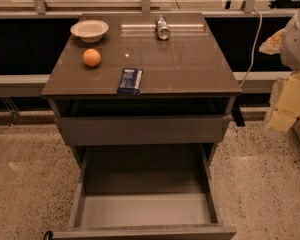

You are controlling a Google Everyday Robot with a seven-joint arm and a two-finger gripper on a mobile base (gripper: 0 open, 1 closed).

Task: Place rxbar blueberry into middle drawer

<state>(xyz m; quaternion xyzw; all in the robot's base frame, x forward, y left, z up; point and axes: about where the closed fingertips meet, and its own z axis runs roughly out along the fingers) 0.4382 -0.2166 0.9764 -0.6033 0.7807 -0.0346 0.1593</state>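
Note:
The rxbar blueberry point(130, 80), a flat dark blue wrapper with white print, lies on the cabinet top point(190, 64) near its front edge, left of centre. The middle drawer point(79, 204) is pulled wide open below, with tall side walls and a bare paler grey floor. My gripper point(288, 104) shows as pale yellow parts at the right edge of the view. It hangs below the white arm housing point(297, 34), to the right of the cabinet and well away from the bar. It holds nothing that I can see.
An orange point(92, 57), a white bowl point(89, 30) and a silver can point(162, 28) sit on the cabinet top behind the bar. A shallower drawer with a plain grey front panel point(140, 129) is above the open drawer. Speckled floor surrounds the cabinet.

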